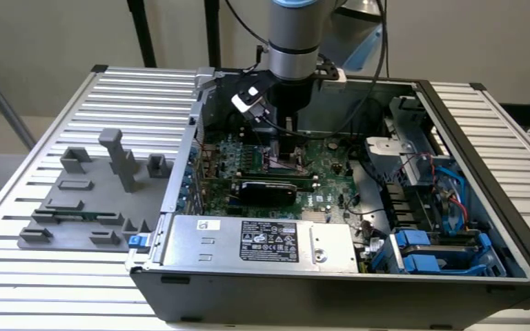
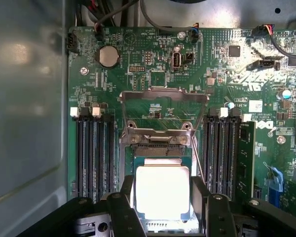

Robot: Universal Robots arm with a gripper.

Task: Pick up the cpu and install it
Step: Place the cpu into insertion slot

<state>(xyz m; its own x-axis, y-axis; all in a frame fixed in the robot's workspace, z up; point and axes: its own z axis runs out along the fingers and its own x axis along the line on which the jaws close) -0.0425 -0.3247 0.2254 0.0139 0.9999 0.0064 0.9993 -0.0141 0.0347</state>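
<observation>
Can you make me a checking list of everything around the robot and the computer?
surface: slatted metal table, open computer case on it.
job's things: the cpu at the open socket on the motherboard; not seated yet.
clutter: grey fixture blocks on the table, at the exterior view's left of the case.
grippers: gripper inside the case, shut on the cpu's two sides.
cables: black cable beside the arm; coloured wires inside the case.
surroundings: pale wall, black poles behind the table.
</observation>
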